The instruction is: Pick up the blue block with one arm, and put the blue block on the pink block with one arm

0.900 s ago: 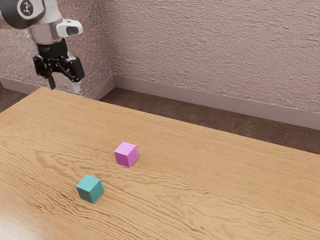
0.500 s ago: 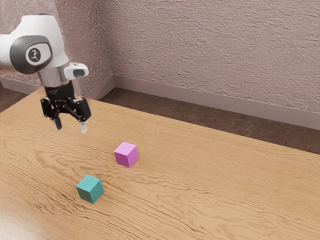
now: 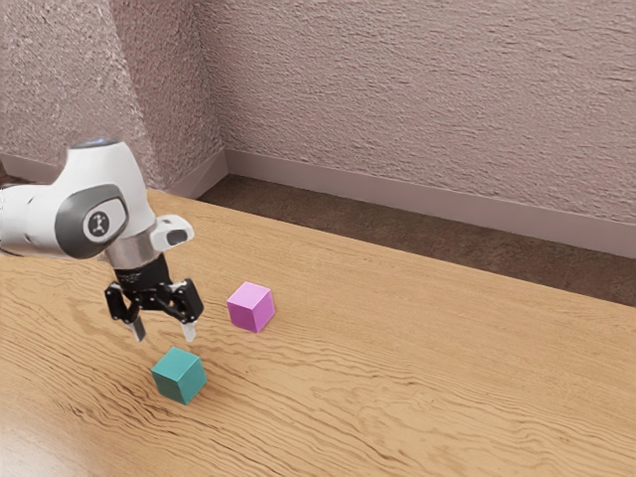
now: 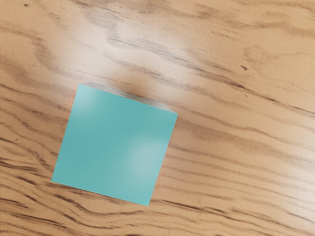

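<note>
Your pincer [image 3: 164, 335] hovered with its fingers spread, just above the blue block [image 3: 179, 375]. The block sat on the wooden bench [image 3: 417, 378], nearer than the pink block [image 3: 250, 306] and apart from it. It looked skewed under your hand, so closing there risked catching a corner and knocking it aside.

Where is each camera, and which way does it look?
Exterior view: sits off to the arm's side, above the table, looking down across it toward the wall; it shows the arm, its open claw, the blue block and the pink block.
Wrist view: rides on the arm by the claw, looking down at the blue block on the table.
Shared: both see the blue block and the table.
</note>
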Controlling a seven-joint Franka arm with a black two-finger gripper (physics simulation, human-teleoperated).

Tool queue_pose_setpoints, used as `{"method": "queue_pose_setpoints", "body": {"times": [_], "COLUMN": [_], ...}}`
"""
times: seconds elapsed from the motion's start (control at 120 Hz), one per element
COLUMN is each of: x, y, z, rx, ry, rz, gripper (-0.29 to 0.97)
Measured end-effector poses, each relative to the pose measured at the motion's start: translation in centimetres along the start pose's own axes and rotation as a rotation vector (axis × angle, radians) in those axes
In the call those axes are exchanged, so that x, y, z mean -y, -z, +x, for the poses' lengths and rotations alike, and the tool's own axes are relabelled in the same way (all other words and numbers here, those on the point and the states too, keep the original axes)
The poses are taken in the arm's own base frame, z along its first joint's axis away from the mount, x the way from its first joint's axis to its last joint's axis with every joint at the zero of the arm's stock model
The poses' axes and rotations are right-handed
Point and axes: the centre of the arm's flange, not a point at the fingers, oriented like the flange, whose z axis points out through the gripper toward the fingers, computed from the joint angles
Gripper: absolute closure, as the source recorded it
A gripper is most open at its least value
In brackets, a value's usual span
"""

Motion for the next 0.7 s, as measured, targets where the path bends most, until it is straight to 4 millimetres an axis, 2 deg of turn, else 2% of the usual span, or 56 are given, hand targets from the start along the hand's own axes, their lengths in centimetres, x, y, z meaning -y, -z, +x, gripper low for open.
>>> {"method": "queue_pose_setpoints", "body": {"times": [0.175,0.292,0.408,0.7], "x": [0.5,1.5,2.0,2.2], "y": [-1.8,-3.2,-4.5,-5.8], "z": [0.7,1.2,0.3,-0.5], "rx": [-0.052,-0.065,-0.071,-0.097], "ry": [-0.09,-0.127,-0.167,-0.241], "rz": [0.026,0.038,0.04,0.041], "gripper": [0.0,0.0,0.0,0.0]}}
